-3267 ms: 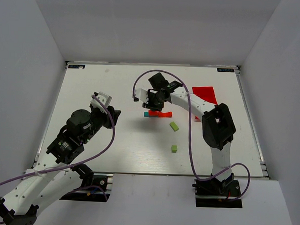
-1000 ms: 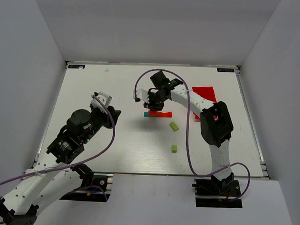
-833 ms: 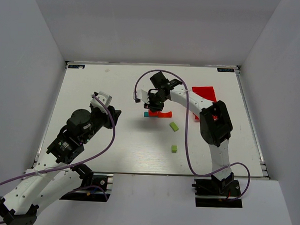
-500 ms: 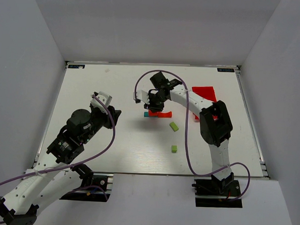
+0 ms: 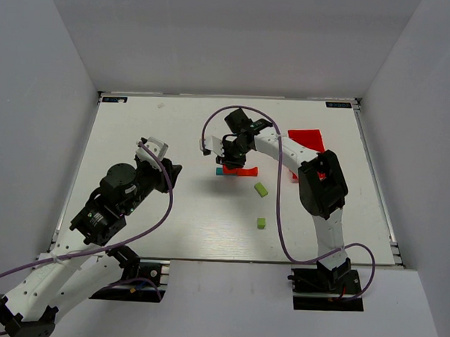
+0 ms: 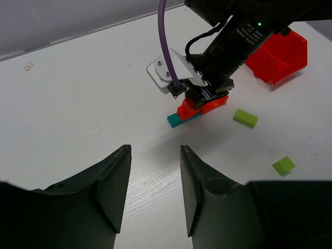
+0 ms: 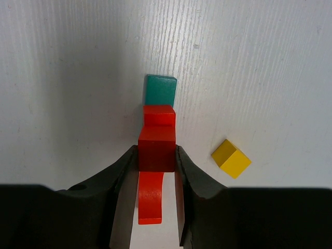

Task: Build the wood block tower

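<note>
Bright, even light falls from overhead on the white table (image 5: pixel 174 136) — shadows are soft, a faint grey patch beside the wood block tower (image 6: pixel 197 111). In the wrist views the left gripper (image 6: pixel 154 153) and right gripper (image 7: pixel 155 162) look dark and soft-edged (very near the lens); the red block (image 7: pixel 155 145) and table grain are sharp.

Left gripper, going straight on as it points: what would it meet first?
Probably the right gripper and its wrist ahead of the left gripper; the wood block tower, where the right gripper holds a red cube, lies lower down. Depth is unclear.
</note>
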Tool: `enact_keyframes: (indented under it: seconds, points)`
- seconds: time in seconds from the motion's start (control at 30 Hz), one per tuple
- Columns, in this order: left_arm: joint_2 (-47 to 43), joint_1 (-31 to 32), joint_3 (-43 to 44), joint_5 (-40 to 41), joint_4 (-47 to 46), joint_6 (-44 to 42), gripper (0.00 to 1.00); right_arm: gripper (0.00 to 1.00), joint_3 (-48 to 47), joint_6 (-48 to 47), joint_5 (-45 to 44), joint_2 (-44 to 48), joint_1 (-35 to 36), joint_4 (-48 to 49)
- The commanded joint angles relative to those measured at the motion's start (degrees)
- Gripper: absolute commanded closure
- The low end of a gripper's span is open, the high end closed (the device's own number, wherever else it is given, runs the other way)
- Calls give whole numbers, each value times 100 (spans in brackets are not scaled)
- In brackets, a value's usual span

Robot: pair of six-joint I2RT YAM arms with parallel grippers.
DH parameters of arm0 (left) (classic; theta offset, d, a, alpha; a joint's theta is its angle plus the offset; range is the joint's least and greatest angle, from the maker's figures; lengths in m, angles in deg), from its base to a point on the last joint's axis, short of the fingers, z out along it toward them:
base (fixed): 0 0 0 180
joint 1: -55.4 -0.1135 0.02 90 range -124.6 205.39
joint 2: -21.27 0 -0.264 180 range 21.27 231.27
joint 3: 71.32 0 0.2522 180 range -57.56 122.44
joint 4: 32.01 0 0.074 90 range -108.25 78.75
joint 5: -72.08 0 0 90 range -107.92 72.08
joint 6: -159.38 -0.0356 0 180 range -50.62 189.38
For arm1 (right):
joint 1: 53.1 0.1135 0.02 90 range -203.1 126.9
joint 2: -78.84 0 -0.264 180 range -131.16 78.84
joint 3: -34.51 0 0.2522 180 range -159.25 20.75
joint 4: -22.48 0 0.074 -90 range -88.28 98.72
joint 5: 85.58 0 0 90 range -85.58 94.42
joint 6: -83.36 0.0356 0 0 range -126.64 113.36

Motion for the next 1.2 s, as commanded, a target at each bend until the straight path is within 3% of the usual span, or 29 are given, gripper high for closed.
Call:
enact_keyframes:
  seconds: [0.0, 1.17]
  points:
    - [-17, -26, -34, 1, 1, 7, 47, 81, -232, -14, 54, -45, 2, -54]
    - [-17, -26, -34, 1, 1, 7, 47, 55, -144, 91, -33, -80, 11, 60]
